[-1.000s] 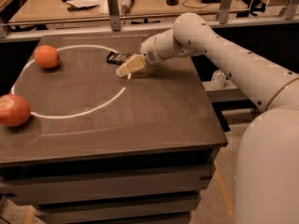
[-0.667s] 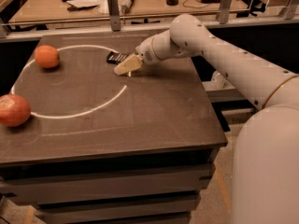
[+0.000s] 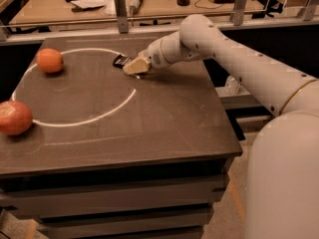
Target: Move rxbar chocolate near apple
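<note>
The rxbar chocolate (image 3: 119, 60), a small flat black wrapper, lies at the far side of the table, on the white circle line. My gripper (image 3: 134, 66) reaches in from the right and sits low over the table just right of the bar, covering its right end. The apple (image 3: 14, 117), large and reddish-orange with a paler top, rests at the table's left edge, far from the bar and the gripper.
A smaller, evenly orange fruit (image 3: 50, 60) sits at the far left inside the white circle (image 3: 99, 114). The dark table (image 3: 164, 128) drops off at the front and right. A railing and a cluttered bench (image 3: 149, 4) stand behind it.
My gripper has moved a little to the left and farther back, closing in on the bar's right end. The bar has turned and shifted slightly; both fruits have not moved.
</note>
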